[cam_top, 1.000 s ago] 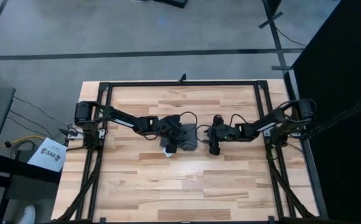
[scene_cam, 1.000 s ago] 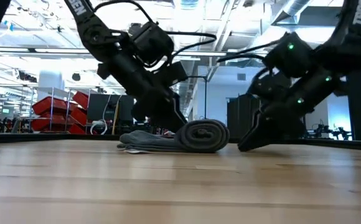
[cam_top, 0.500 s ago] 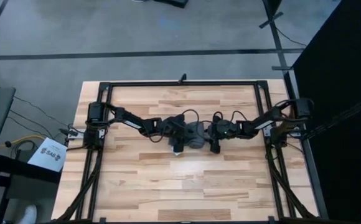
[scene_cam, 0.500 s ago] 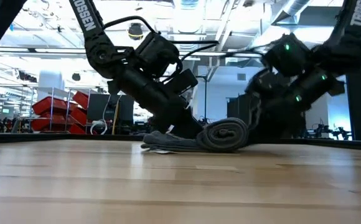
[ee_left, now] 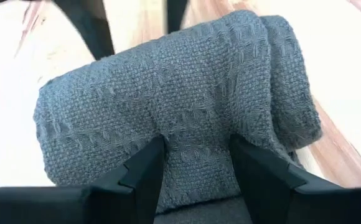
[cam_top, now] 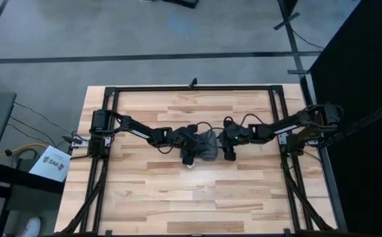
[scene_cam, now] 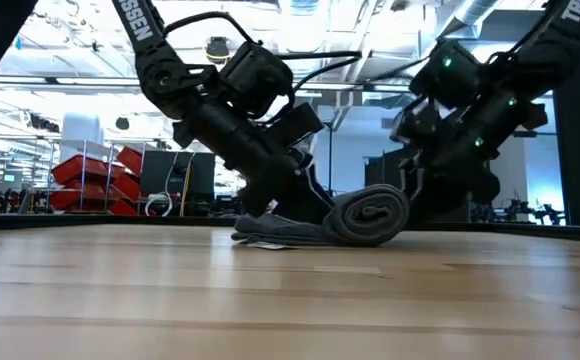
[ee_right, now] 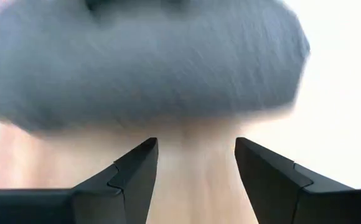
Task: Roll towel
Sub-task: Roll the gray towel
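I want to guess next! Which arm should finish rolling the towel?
Probably the left: its claw is pressed on the towel roll, above the flat tail. The right claw is open just beside it.

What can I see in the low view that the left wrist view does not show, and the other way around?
Only the low view shows the spiral end of the towel roll, the flat unrolled part trailing on the table, the right gripper on the far side of the roll, and the room behind.

Only the left wrist view shows the towel's woven texture up close and the left gripper's open fingers pressed against the roll.

Both show the grey towel partly rolled on the wooden table, with the left gripper at it.
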Motion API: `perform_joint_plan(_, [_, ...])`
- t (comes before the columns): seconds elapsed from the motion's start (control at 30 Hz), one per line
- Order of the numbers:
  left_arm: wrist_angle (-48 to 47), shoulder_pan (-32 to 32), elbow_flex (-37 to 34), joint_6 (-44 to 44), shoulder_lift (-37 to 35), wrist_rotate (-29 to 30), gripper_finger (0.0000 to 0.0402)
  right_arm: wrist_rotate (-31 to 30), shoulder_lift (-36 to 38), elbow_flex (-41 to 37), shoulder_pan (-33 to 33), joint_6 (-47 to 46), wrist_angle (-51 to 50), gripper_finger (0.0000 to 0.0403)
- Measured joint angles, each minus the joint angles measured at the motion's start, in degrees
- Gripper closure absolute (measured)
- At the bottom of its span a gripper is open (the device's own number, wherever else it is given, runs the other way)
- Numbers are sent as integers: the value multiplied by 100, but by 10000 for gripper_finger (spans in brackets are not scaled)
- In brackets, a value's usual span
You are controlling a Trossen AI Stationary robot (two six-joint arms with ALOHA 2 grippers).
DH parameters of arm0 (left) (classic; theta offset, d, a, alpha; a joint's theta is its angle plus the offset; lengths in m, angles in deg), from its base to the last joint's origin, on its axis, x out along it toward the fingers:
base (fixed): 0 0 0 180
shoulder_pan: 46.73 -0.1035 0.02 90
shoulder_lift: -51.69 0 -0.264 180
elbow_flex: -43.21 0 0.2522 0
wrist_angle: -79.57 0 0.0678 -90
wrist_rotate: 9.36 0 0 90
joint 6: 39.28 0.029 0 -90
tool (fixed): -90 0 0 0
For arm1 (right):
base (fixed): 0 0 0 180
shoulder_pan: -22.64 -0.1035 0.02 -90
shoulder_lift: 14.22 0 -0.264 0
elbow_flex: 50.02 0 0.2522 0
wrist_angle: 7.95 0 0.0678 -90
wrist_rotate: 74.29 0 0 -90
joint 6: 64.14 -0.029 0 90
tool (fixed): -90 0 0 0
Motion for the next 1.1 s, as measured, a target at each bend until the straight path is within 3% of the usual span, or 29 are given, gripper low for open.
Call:
perform_joint_plan(0.13, [-258, 70, -9, 158, 23, 30, 228, 317, -154, 8, 319, -177, -508, 200])
perform_joint_plan(0.23, [-253, 116, -13, 239, 24, 50, 228, 785, -397, -33, 384, -190, -36, 200])
perform_joint_plan(0.37, [-14, 124, -18, 243, 32, 54, 228, 836, -794, -40, 191, -252, 951, 200])
perform_joint_plan(0.5, [62, 129, -25, 14, 36, 254, 228, 912, -737, -71, 187, -340, 1343, 200])
perform_joint_plan(0.7, [177, 127, -27, -9, 40, 717, 228, 1007, -334, -77, 164, -353, 1291, 200])
perform_joint_plan(0.9, [340, 26, -27, -57, 57, 894, 228, 1068, -178, -62, 196, -347, 214, 200])
perform_joint_plan(1.1, [883, 25, 65, -509, 519, 850, 228, 931, -294, -104, 94, -908, 66, 200])
